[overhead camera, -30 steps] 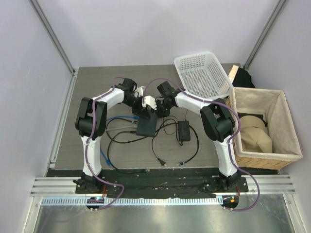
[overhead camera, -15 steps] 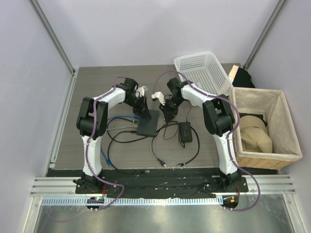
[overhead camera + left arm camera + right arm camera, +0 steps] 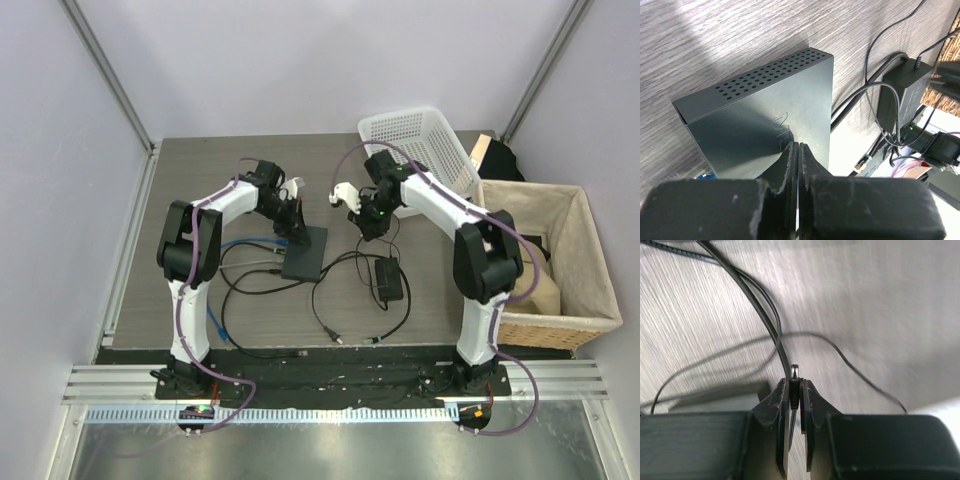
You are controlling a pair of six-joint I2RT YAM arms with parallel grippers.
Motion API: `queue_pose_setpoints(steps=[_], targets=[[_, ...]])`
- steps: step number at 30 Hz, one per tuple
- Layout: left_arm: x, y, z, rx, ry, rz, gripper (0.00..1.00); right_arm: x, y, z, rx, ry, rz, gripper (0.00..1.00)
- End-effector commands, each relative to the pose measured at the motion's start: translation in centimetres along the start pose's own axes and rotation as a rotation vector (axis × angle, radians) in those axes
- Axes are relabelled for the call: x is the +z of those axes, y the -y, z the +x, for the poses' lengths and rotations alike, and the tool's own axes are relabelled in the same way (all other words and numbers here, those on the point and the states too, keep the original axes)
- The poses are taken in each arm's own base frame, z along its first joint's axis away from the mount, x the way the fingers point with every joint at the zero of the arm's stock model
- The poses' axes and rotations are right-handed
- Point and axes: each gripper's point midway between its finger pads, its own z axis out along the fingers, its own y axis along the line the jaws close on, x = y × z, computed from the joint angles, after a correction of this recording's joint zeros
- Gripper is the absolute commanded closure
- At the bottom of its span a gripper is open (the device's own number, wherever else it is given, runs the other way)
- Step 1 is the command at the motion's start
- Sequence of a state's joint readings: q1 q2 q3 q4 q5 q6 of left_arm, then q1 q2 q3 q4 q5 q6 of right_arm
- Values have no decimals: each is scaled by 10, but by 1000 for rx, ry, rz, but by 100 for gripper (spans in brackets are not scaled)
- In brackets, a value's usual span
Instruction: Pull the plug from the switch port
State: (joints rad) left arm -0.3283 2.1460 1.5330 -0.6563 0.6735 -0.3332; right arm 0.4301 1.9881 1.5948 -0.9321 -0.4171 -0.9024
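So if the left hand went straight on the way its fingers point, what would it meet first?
The flat dark-grey box with the perforated edge: the shut left hand points straight at its top face. The tips may be touching it; depth is unclear.

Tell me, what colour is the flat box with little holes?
Dark grey. The flat box shows best in the left wrist view.

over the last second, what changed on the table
The right gripper pulled away from the switch toward the white basket, shut on the plug. The power brick slid slightly right. The left gripper stays shut over the switch, which hasn't moved.
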Motion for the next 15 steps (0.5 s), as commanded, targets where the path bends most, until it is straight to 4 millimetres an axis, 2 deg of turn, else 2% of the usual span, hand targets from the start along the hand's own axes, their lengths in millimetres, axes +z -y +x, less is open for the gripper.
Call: queue_pose_setpoints(steps=[1, 6, 7, 8, 10, 11, 13, 14, 15], targets=[[23, -122, 63, -9, -186, -447, 100, -40, 0, -8, -120, -15, 182, 98], [21, -120, 63, -6, -186, -443, 100, -48, -8, 29, -168, -108, 293, 97], [21, -120, 63, -6, -186, -443, 100, -47, -10, 42, -162, -143, 305, 97], [21, -120, 63, -7, -186, -443, 100, -54, -12, 44, -164, -141, 327, 96], [20, -119, 60, -5, -181, -442, 100, -54, -12, 61, -145, -186, 370, 88], [20, -119, 60, -1, -181, -442, 100, -58, -11, 62, -138, -186, 406, 68], [19, -117, 56, 5, -175, -439, 100, -67, -6, 58, -76, -166, 468, 43], [19, -117, 56, 4, -174, -439, 100, -73, -6, 50, -47, -126, 483, 30], [18, -115, 54, 9, -170, -438, 100, -82, -3, 32, -27, -63, 495, 23]])
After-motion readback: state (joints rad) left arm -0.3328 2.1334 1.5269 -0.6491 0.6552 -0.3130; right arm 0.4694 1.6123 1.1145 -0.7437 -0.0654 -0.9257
